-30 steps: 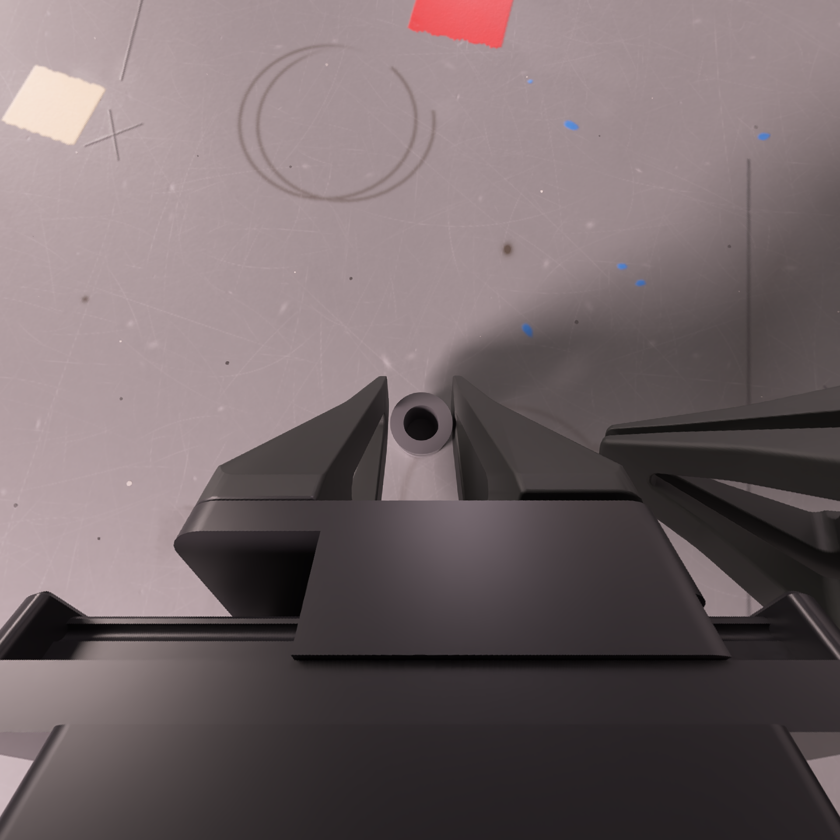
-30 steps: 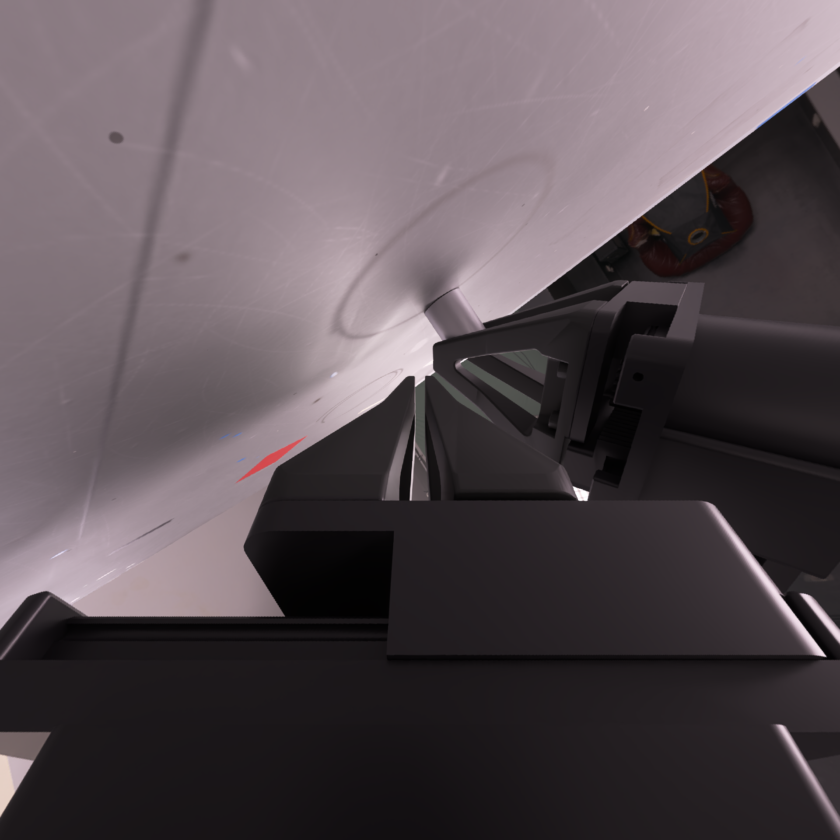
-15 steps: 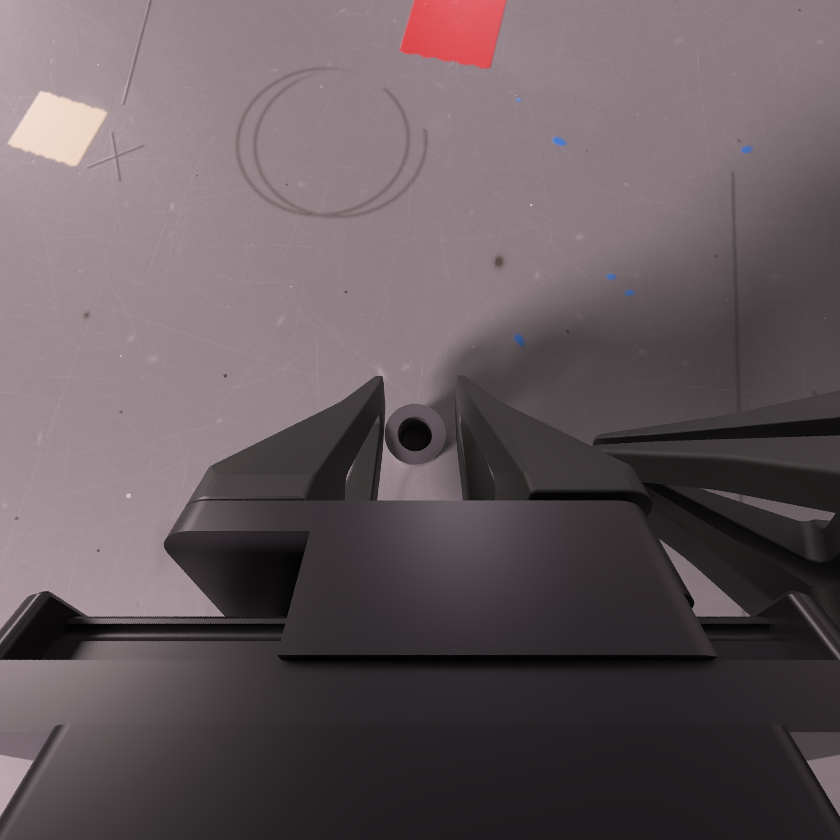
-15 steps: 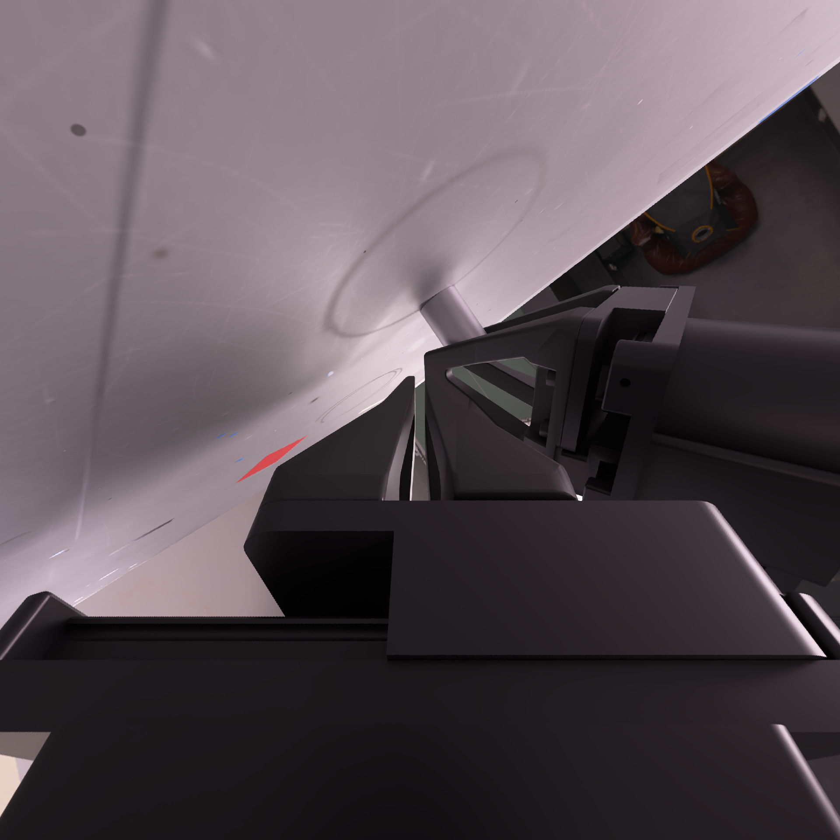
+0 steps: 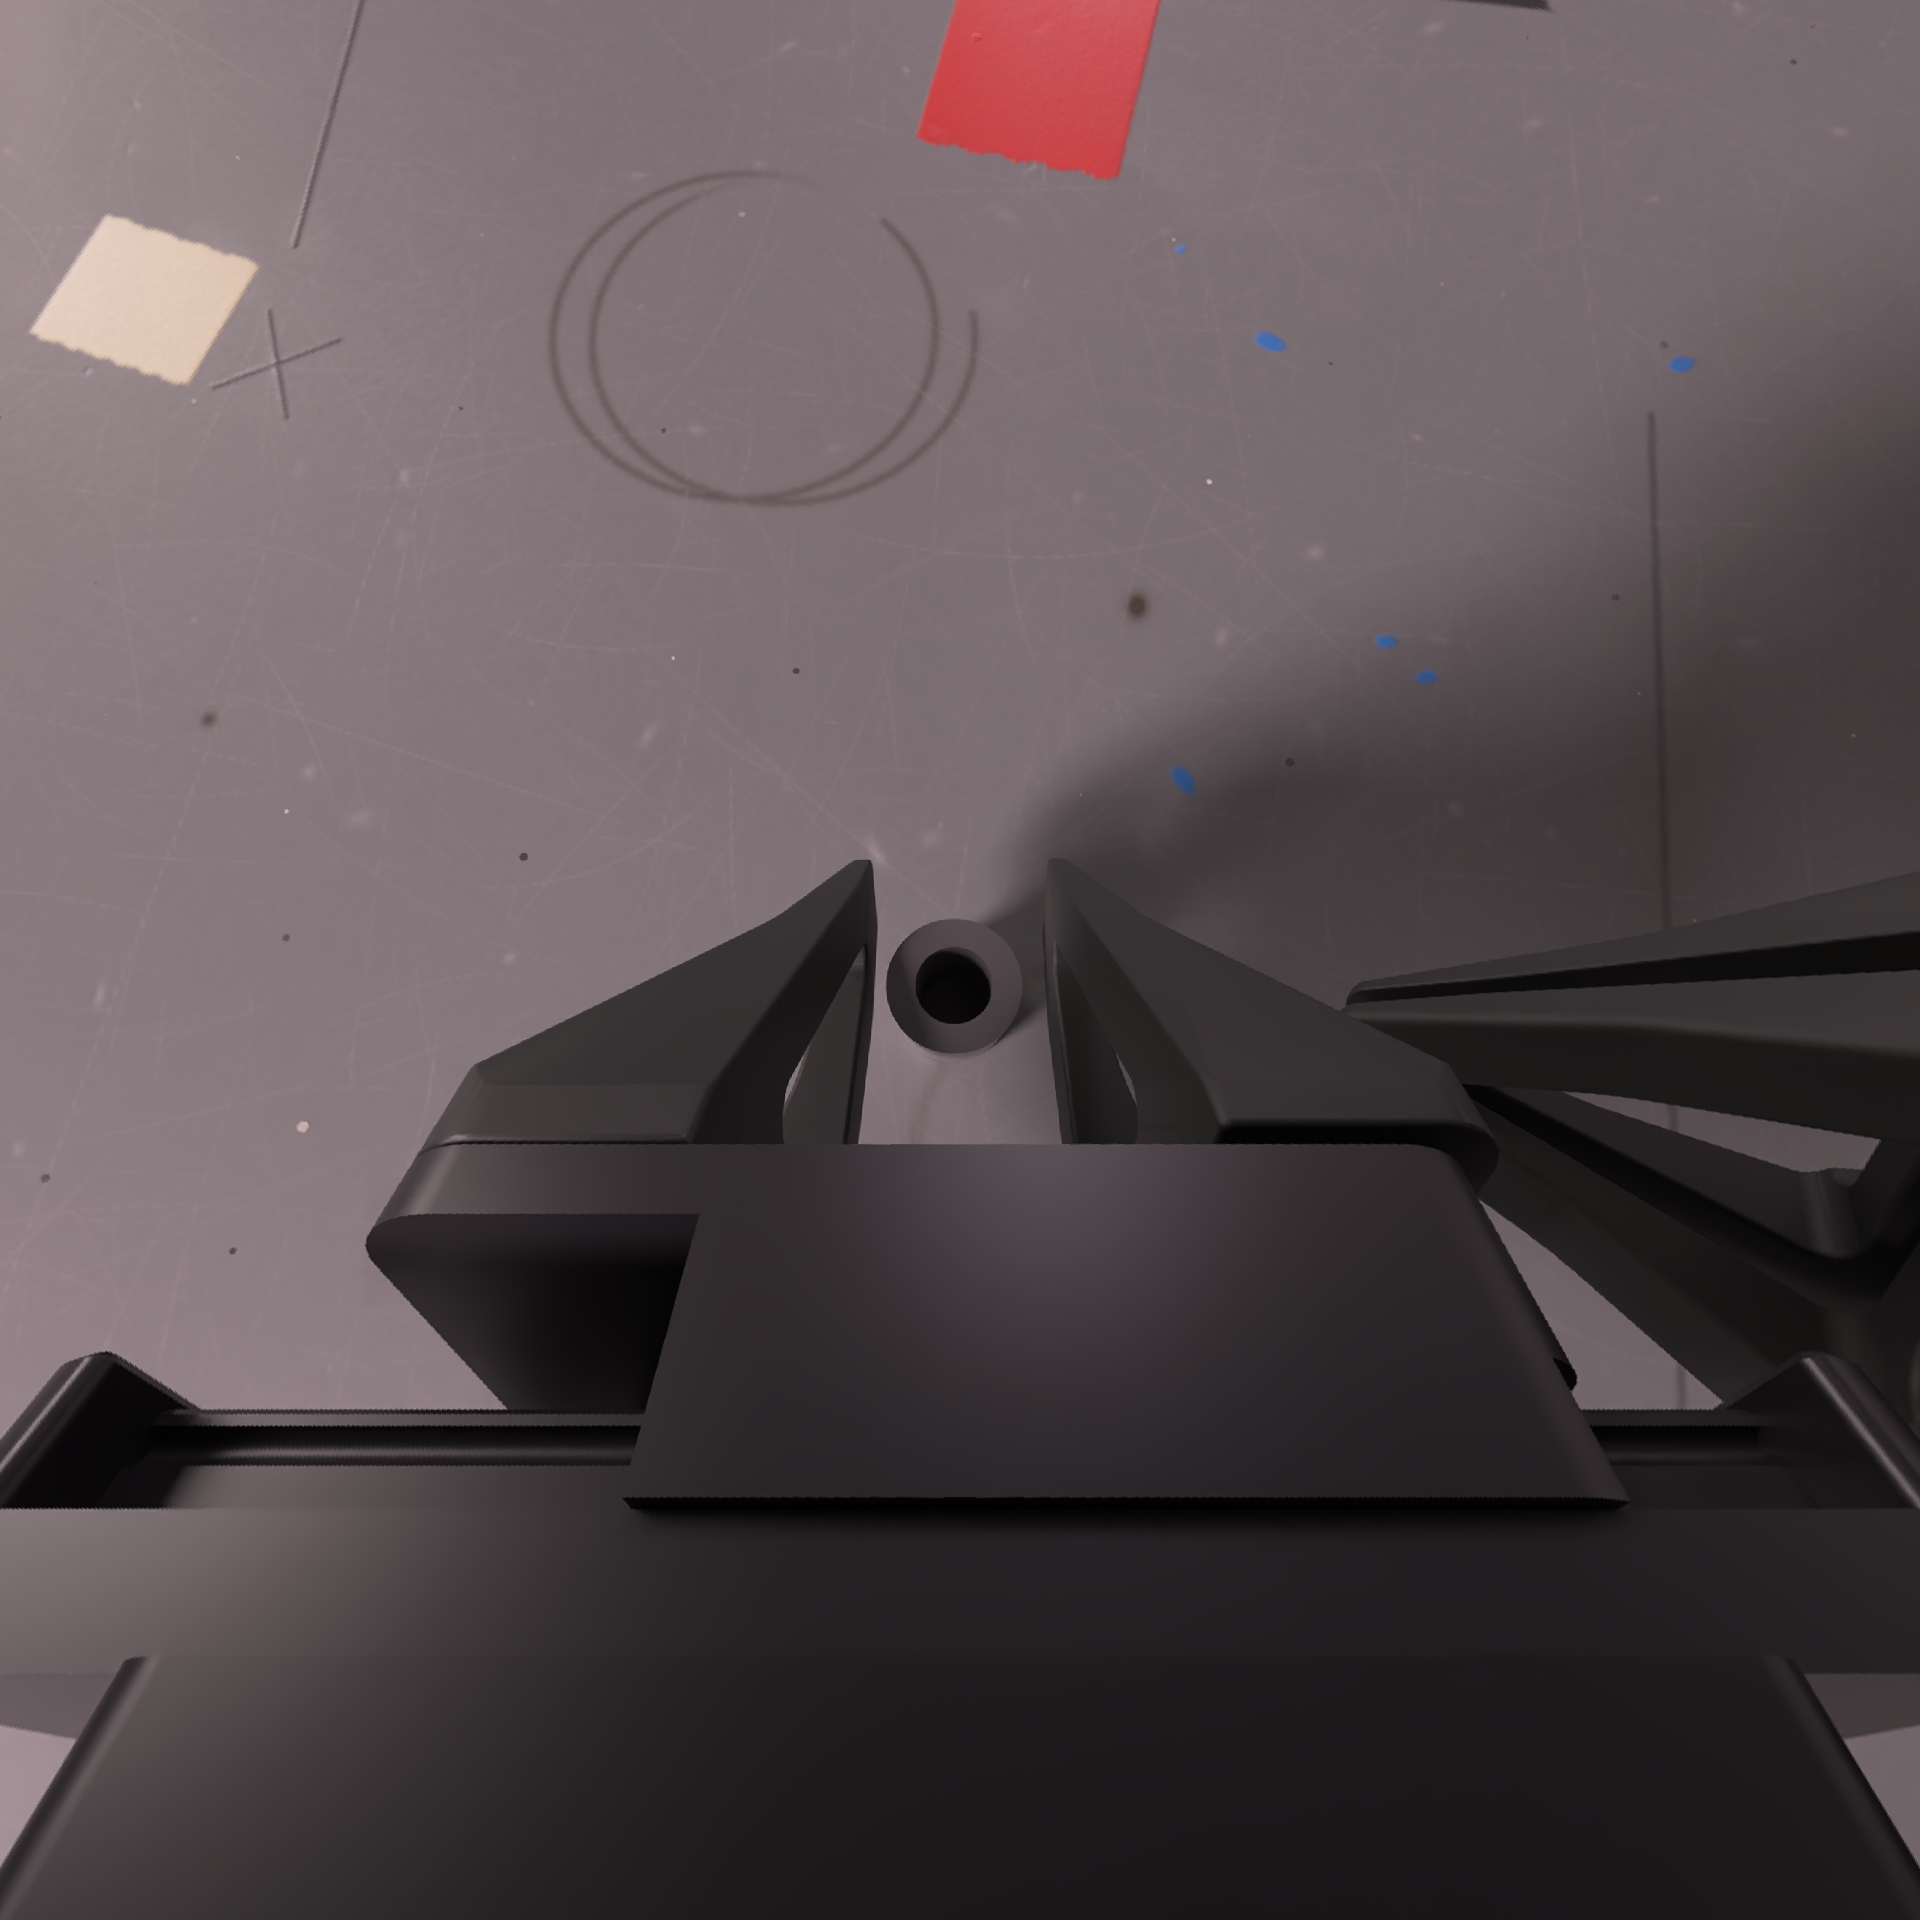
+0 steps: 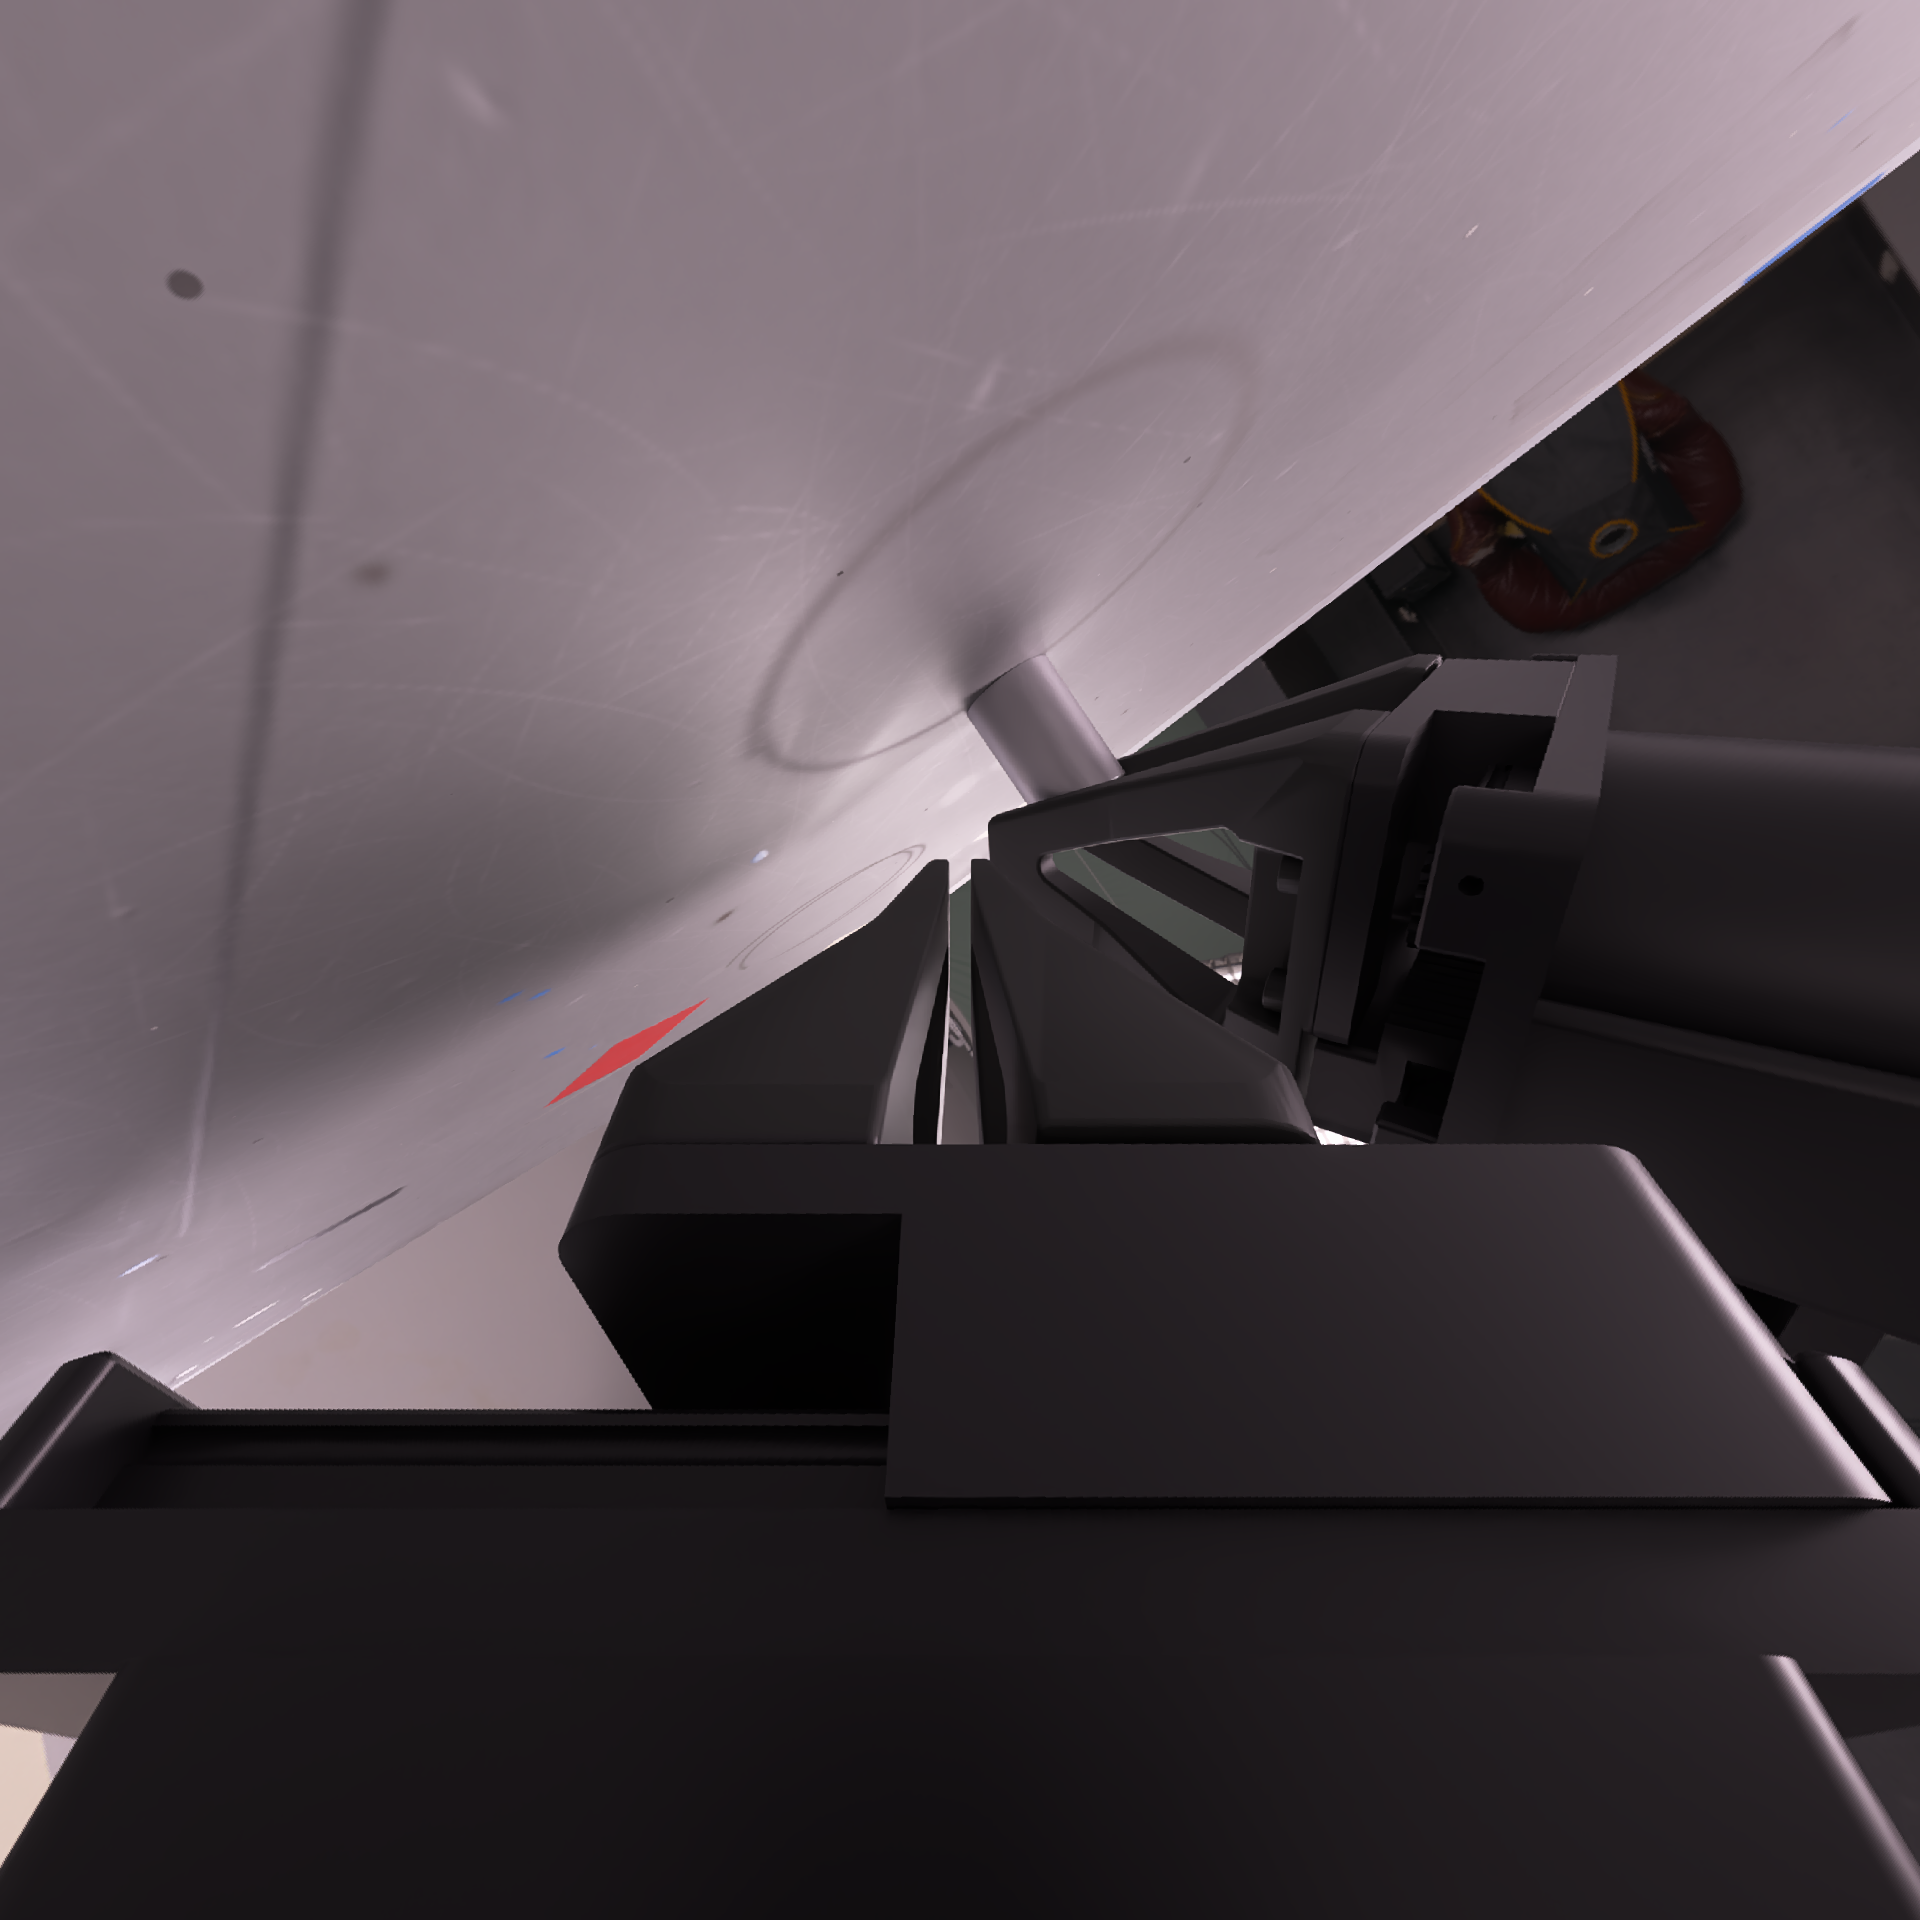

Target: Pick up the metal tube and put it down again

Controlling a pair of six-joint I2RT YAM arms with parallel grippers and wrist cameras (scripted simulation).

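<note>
Two fingers of left gripper parted around upright tube, untouching; right gripper nearly closed, empty.

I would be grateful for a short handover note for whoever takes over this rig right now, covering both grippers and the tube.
Left gripper: open, jaws on either side of the metal tube with a gap on each side, not gripping.
Right gripper: shut, empty, beside the left gripper.
Metal tube: standing upright on the grey table, its open end facing the left wrist camera; the right wrist view shows its base on the surface.
Done: the tube looks set down and released.
Left: probably only to lift the left gripper straight up clear without knocking the tube.
</note>
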